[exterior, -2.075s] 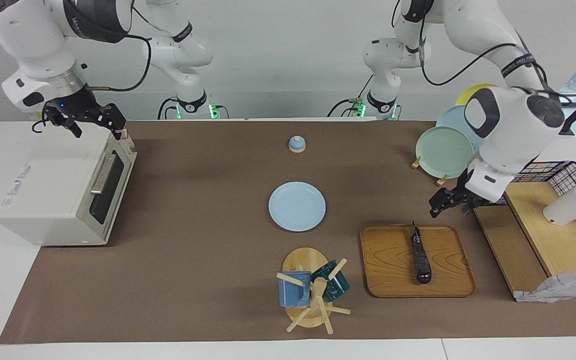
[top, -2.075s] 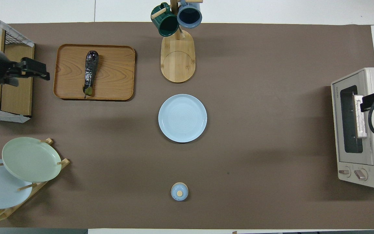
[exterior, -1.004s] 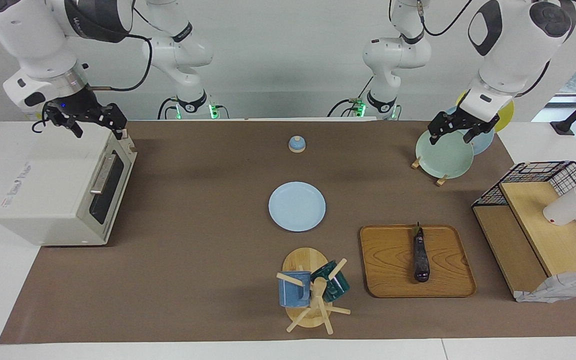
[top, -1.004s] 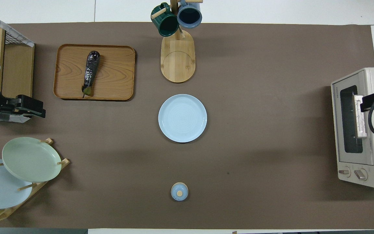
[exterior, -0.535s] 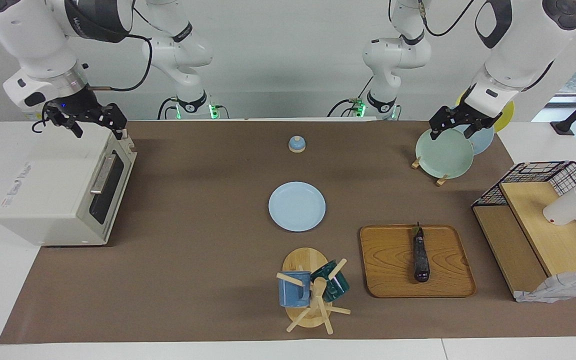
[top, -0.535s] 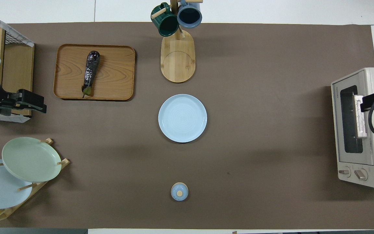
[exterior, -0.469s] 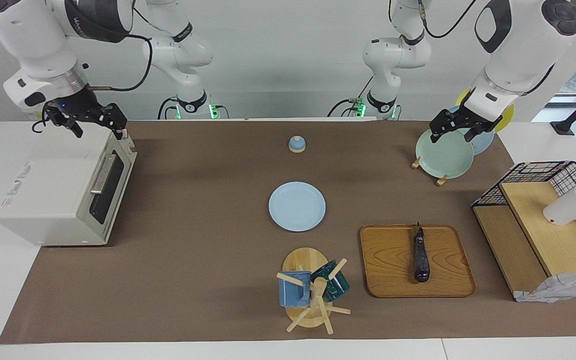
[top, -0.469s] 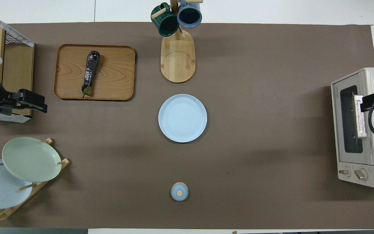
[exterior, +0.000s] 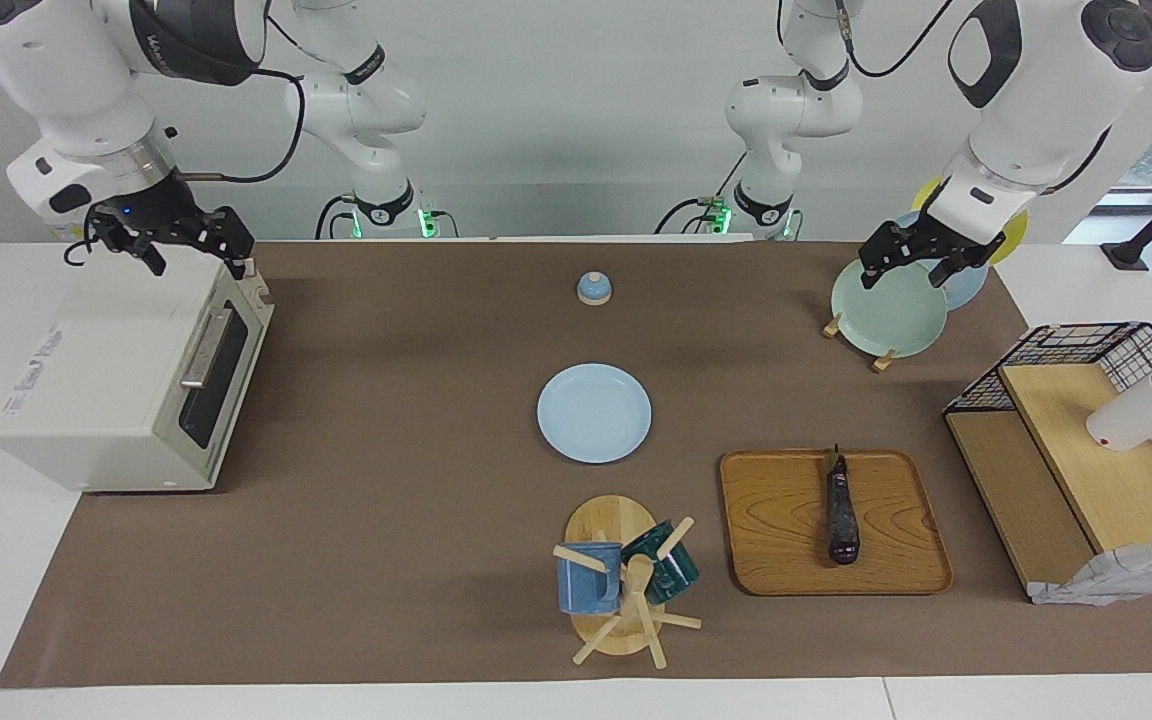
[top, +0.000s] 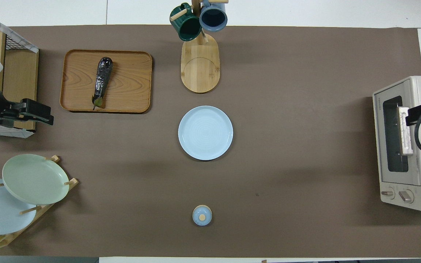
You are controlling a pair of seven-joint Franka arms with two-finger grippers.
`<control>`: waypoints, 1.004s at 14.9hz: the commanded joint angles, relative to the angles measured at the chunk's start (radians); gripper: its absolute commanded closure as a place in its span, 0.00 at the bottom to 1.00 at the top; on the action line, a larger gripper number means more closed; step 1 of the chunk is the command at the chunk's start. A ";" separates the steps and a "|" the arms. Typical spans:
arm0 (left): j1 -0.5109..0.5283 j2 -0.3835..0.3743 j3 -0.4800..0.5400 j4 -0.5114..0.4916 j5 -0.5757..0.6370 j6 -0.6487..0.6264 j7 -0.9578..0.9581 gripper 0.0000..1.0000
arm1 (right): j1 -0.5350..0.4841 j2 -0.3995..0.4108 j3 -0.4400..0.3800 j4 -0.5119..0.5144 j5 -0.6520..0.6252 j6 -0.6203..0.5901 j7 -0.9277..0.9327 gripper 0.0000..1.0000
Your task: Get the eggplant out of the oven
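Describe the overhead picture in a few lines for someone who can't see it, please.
A dark eggplant lies on a wooden tray toward the left arm's end of a brown table, and the white oven at the right arm's end has its door shut. The left gripper is raised beside the tray, the right gripper is over the oven; both are open and empty.

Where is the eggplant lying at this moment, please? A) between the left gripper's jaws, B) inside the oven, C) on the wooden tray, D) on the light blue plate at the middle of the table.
C: the eggplant lies crosswise on the wooden tray, apart from both grippers, and the oven stands at the right arm's end of the table with its door shut.
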 commanded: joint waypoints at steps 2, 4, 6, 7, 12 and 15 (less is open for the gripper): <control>0.009 -0.004 -0.012 -0.001 0.049 0.017 0.012 0.00 | -0.007 -0.022 -0.001 -0.023 0.030 0.002 -0.019 0.00; 0.009 -0.004 -0.017 0.007 0.066 0.025 0.012 0.00 | -0.007 -0.021 -0.001 -0.023 0.030 0.002 -0.019 0.00; 0.009 -0.005 -0.017 0.007 0.063 0.027 0.004 0.00 | -0.007 -0.021 -0.001 -0.023 0.030 0.002 -0.019 0.00; 0.009 -0.005 -0.017 0.007 0.062 0.025 0.001 0.00 | -0.007 -0.022 -0.001 -0.023 0.030 0.002 -0.019 0.00; 0.012 -0.005 -0.017 0.007 0.020 0.056 -0.002 0.00 | -0.007 -0.021 -0.001 -0.023 0.030 0.002 -0.019 0.00; 0.014 -0.007 -0.017 0.004 0.020 0.053 0.001 0.00 | -0.007 -0.022 -0.001 -0.023 0.030 0.002 -0.019 0.00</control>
